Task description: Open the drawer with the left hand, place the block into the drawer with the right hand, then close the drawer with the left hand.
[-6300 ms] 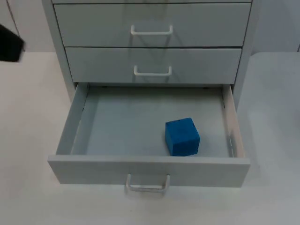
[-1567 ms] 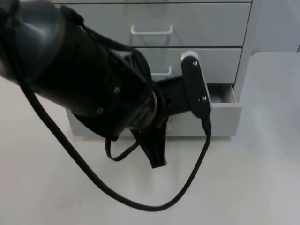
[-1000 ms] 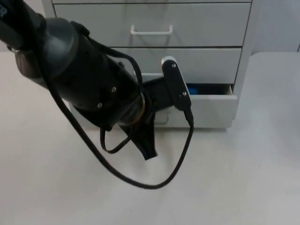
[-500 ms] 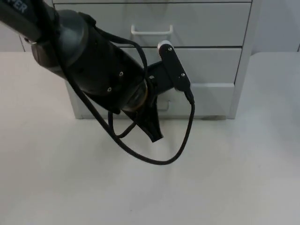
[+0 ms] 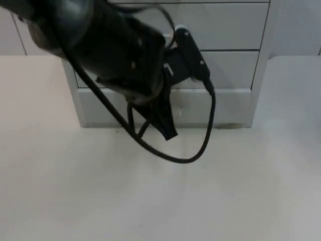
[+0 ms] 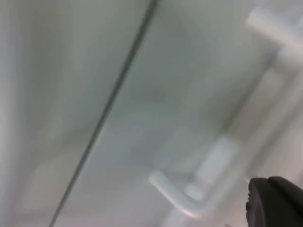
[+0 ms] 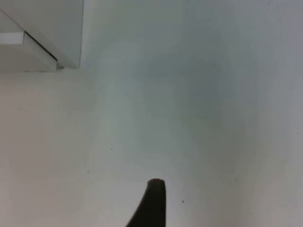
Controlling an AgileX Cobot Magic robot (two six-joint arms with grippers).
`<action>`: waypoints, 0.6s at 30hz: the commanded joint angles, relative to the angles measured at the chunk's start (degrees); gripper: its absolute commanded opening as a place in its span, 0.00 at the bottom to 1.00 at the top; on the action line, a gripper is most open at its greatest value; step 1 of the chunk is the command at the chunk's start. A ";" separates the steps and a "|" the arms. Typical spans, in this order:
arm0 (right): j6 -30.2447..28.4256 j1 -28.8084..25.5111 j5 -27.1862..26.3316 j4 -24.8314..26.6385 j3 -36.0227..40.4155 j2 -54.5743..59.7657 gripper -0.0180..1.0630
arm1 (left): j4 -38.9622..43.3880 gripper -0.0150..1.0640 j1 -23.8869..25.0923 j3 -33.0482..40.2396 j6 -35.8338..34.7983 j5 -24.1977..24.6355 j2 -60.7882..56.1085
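Note:
The grey cabinet (image 5: pixel 225 30) stands at the back of the table with its drawers flush. Its bottom drawer (image 5: pixel 225 108) is pushed fully in, and the blue block is hidden inside it. My left arm reaches across the cabinet front, and my left gripper (image 5: pixel 168 128) hangs just in front of the middle of the bottom drawer, covering its handle. In the left wrist view a white drawer handle (image 6: pixel 184 196) lies close before the left gripper (image 6: pixel 277 205). My right gripper (image 7: pixel 154 203) waits over bare table off the cabinet's corner (image 7: pixel 42 33).
White table top (image 5: pixel 160 196) stretches in front of the cabinet and on both sides of it. The left arm's bulk covers the left half of the upper drawers.
The bottom drawer, open earlier with the blue block inside, has been pushed shut by the left arm. In the last half second the arm has lifted toward the cabinet's top.

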 commanded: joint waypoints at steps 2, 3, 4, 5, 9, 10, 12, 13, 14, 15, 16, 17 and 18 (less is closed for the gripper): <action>-0.45 -0.15 -0.59 -0.30 0.09 -0.68 0.73 | -20.38 0.01 -0.99 -0.28 14.76 1.81 -5.28; -0.45 -0.15 -0.59 -0.30 0.09 -0.68 0.73 | -23.90 0.01 -0.99 -0.28 16.30 2.32 -6.19; -0.45 -0.15 -0.76 -0.30 0.09 -0.68 0.73 | -32.54 0.01 -0.83 -0.28 22.93 3.81 -8.58; -0.45 -0.15 -0.76 -0.30 0.09 -0.68 0.73 | -35.29 0.01 -0.82 -0.28 24.95 4.35 -9.47; -0.58 0.38 -0.75 0.61 -0.02 -0.68 0.73 | -47.22 0.01 -0.45 -0.18 32.90 7.66 -15.32; -1.22 0.87 -0.75 0.98 -0.02 -0.68 0.73 | -48.61 0.01 -0.45 -0.18 33.04 8.15 -17.13; -2.08 1.71 -0.53 1.12 -0.02 -0.68 0.73 | -49.86 0.01 -0.45 0.29 33.34 8.13 -19.47; -2.85 2.75 -0.27 1.12 -0.02 -0.71 0.73 | -50.58 0.01 -0.45 0.92 33.63 7.79 -21.27; -3.04 3.76 -0.18 1.12 -0.02 -1.09 0.73 | -51.19 0.01 -0.45 1.58 33.63 7.61 -23.14; -3.04 5.13 -0.11 1.12 -0.02 -1.60 0.73 | -51.73 0.01 -0.45 2.56 33.63 7.49 -25.48; -3.33 6.36 -0.11 0.61 -0.02 -2.36 0.73 | -51.93 0.01 -0.45 3.56 33.63 7.42 -27.77; -3.33 6.36 -0.11 0.61 -0.02 -2.36 0.73 | -51.93 0.01 -0.45 3.56 33.63 7.42 -27.77; -4.36 7.79 -0.11 0.61 -0.02 -3.26 0.73 | -52.14 0.01 -0.45 4.64 33.63 7.42 -29.79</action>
